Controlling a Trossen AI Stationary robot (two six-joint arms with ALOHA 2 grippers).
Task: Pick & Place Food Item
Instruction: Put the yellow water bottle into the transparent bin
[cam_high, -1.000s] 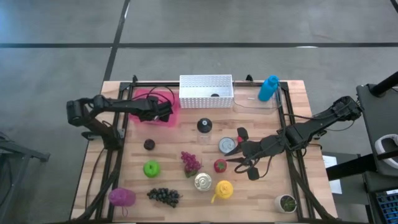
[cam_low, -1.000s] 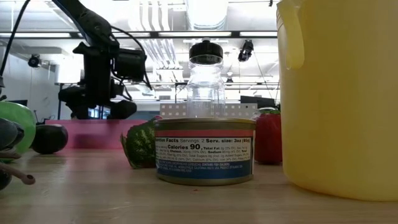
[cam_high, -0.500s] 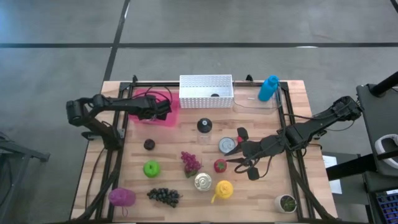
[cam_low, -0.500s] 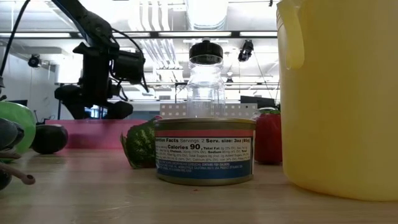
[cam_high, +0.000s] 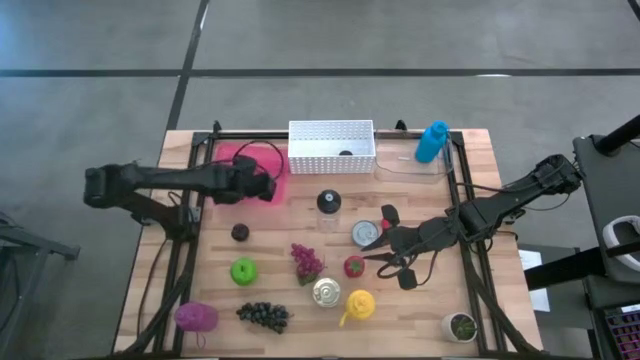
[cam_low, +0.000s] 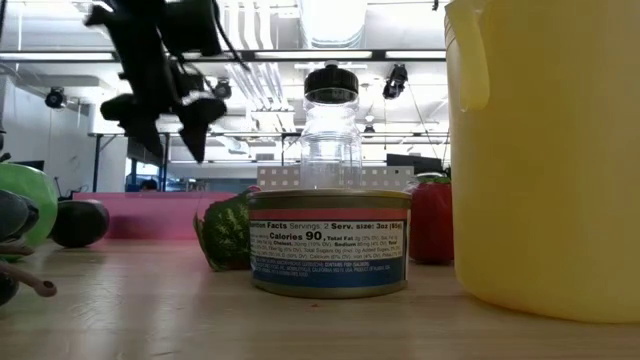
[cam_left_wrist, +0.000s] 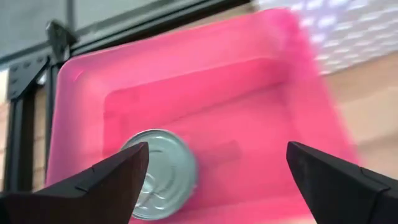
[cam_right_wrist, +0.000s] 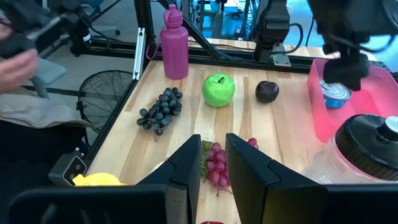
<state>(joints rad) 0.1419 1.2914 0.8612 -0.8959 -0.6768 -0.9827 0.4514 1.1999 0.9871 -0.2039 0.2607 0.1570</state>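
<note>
Left gripper (cam_low: 160, 125) spread, empty, above pink bin (cam_high: 262, 190) | tin can (cam_left_wrist: 160, 173) lying inside bin | right gripper (cam_high: 385, 245) parted, idle beside strawberry (cam_high: 354, 266)

A small silver can (cam_left_wrist: 160, 174) lies upright in the pink bin (cam_left_wrist: 261, 81) — flat lid up, resting on the bin's floor near one corner. The bin sits at the worktop's far edge, left of centre — just beside the white basket.

The yellow jug (cam_low: 545, 150) is cut off at the low view's right edge. The white basket (cam_left_wrist: 348, 25) is blurred in the upper right.
</note>
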